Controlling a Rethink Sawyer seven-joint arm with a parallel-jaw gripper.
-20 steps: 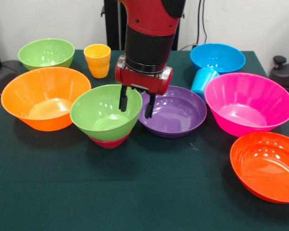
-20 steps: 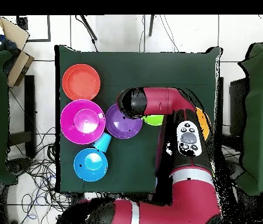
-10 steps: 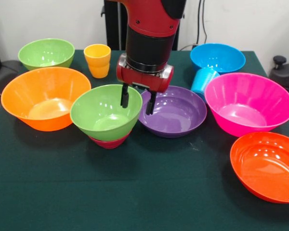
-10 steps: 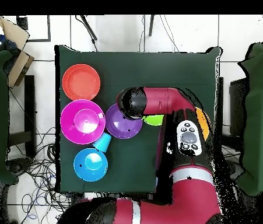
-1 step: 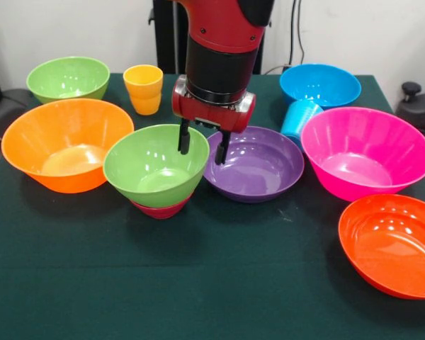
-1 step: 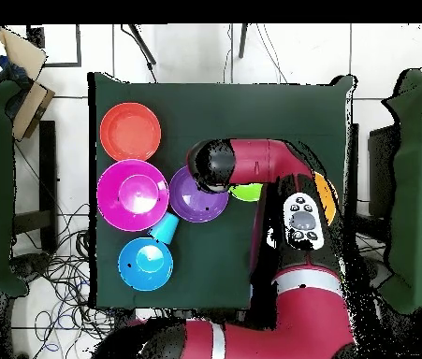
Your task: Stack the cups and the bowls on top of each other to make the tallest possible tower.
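My gripper (image 5: 202,146) hangs open and empty, straddling the right rim of a green bowl (image 5: 152,170), one finger over that bowl and the other over the purple bowl (image 5: 258,170). The green bowl rests on a small crimson bowl (image 5: 161,209), forming a low tower. A yellow-orange cup (image 5: 143,88) stands upright behind, and a light blue cup (image 5: 299,117) lies on its side by the blue bowl (image 5: 320,83). In the overhead view the arm hides the gripper; only a sliver of the green bowl (image 6: 246,193) shows beside the purple bowl (image 6: 194,198).
A large orange bowl (image 5: 64,142) and a second green bowl (image 5: 67,78) stand on the left. On the right are a large pink bowl (image 5: 365,152) and a red-orange bowl (image 5: 393,244). All of them sit on the dark green table (image 5: 198,290).
The gripper has stayed at about the height of the green bowl's rim, still open. No bowl or cup has moved.
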